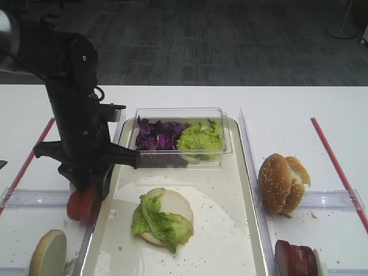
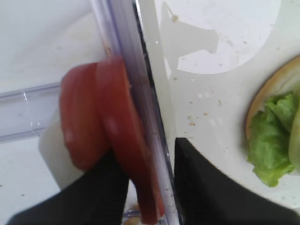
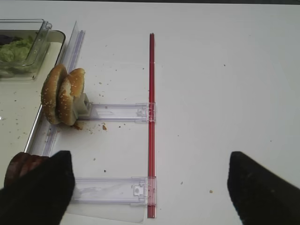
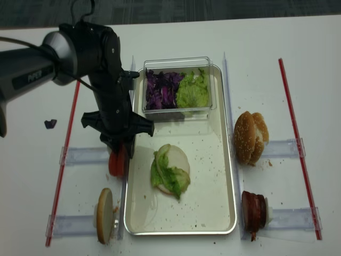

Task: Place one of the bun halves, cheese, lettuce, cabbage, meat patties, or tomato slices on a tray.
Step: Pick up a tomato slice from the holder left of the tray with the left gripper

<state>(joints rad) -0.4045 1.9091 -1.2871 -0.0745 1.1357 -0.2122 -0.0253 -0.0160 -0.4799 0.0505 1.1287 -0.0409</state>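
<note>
tray [image 4: 226,176]: long rectangle, silvery raised rim, cream crumb-speckled floor; long axis runs front to back in the overhead view
tomato slices [image 2: 108,140]: two glossy red discs standing on edge just outside the tray's left rim, flat faces toward the tray, against a white block
left gripper [image 2: 150,187]: black fingers straddle the nearer slice and a clear rail, jaws part-closed; can't tell if it's gripped yet
right gripper [image 3: 150,187]: jaws wide apart, nothing between them, over bare table right of the tray
bun half on tray [image 4: 176,160]: pale cut face up, ruffled green lettuce [image 4: 168,178] draped over it, mid-tray
clear tub [image 1: 181,138]: rigid plastic, at the tray's far end; purple shredded cabbage [image 1: 158,135] left, lettuce right
bun halves right of tray [image 1: 282,183]: sesame crusts, standing on edge
meat patties [image 4: 254,208]: dark discs, on edge, right of tray's near corner
writing: pale lettering on left arm, unreadable
</note>
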